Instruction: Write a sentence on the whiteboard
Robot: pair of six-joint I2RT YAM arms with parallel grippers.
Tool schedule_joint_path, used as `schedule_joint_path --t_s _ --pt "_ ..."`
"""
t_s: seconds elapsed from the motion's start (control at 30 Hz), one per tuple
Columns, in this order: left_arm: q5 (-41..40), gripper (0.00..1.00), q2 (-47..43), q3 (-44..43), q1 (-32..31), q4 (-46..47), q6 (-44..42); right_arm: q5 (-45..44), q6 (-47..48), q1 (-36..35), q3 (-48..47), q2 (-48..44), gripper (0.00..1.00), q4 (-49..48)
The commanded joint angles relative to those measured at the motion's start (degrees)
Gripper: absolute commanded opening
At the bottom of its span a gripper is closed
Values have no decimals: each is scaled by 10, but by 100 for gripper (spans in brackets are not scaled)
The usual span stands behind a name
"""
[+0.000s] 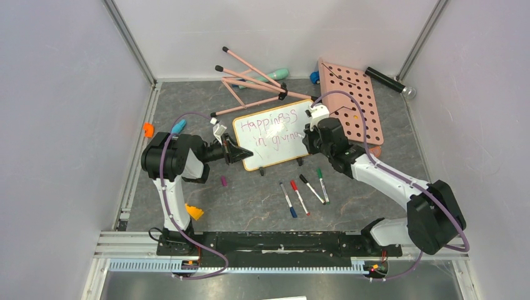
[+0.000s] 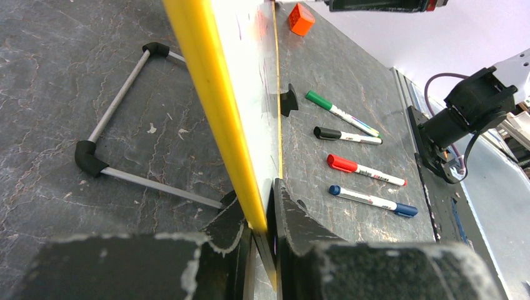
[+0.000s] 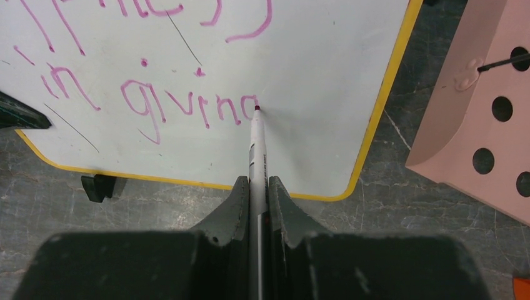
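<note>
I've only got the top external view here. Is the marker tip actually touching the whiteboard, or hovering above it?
Observer: Touching. On the right wrist view the marker, clamped in the right gripper, has its tip on the whiteboard, at the end of the second line of the sentence.
Operator: And the other arm, is it really gripping the board?
Observer: Yes. On the left wrist view the left gripper is shut on the board's yellow edge, one finger on each face.
</note>
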State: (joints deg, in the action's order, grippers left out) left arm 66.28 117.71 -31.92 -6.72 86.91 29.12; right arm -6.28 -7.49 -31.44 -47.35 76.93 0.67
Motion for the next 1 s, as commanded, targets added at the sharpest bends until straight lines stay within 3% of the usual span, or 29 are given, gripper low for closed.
schedule_joint_path --t_s 0.0,0.63,0.9,0.97 --pt "-37 3 25 2 7 23 -110 2 -2 4 32 -11 0 -16" --pt "-37 4 25 2 7 23 -111 100 -16 4 44 -44 0 -57" --pt "-46 14 18 11 7 23 -117 44 -21 4 100 -174 0 -70" --pt "-47 32 13 15 7 23 -118 42 -21 5 103 -186 0 -64"
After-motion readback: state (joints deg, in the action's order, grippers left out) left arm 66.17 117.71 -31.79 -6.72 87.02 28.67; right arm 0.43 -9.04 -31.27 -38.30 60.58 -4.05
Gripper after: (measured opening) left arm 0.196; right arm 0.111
